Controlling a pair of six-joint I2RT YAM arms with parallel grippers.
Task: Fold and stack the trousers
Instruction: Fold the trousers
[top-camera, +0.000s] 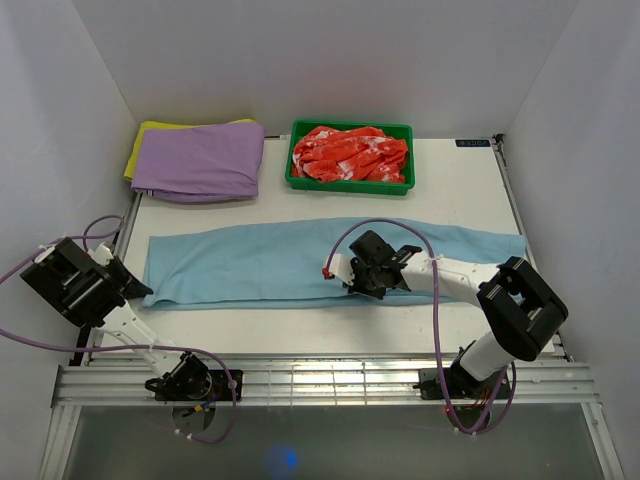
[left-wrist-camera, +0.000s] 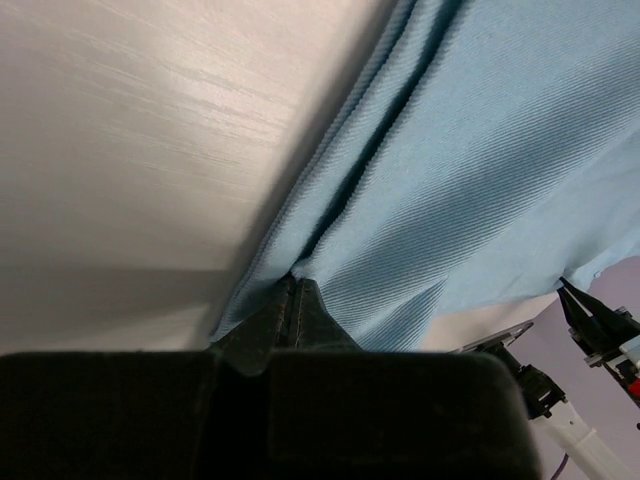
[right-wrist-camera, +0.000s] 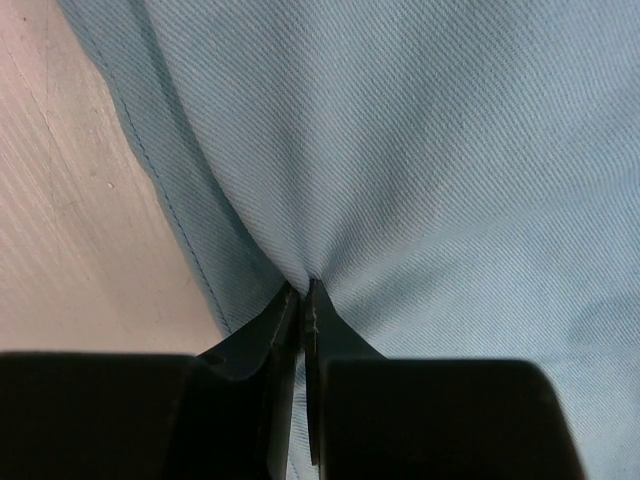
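The light sky-blue trousers (top-camera: 260, 262) lie flat in a long strip across the middle of the table. My left gripper (top-camera: 143, 291) is at their near-left corner. In the left wrist view it (left-wrist-camera: 293, 281) is shut, pinching a pucker of the blue cloth (left-wrist-camera: 470, 170) at its edge. My right gripper (top-camera: 350, 283) is at the strip's near edge, about midway along. In the right wrist view it (right-wrist-camera: 305, 290) is shut on a gathered fold of the cloth (right-wrist-camera: 420, 150), just inside the hem.
A folded purple garment (top-camera: 200, 160) lies on a yellow one (top-camera: 140, 150) at the back left. A green tray (top-camera: 351, 184) with red-and-white cloth (top-camera: 350, 153) stands at the back centre. White walls close in three sides. Bare table (top-camera: 300, 325) runs along the front.
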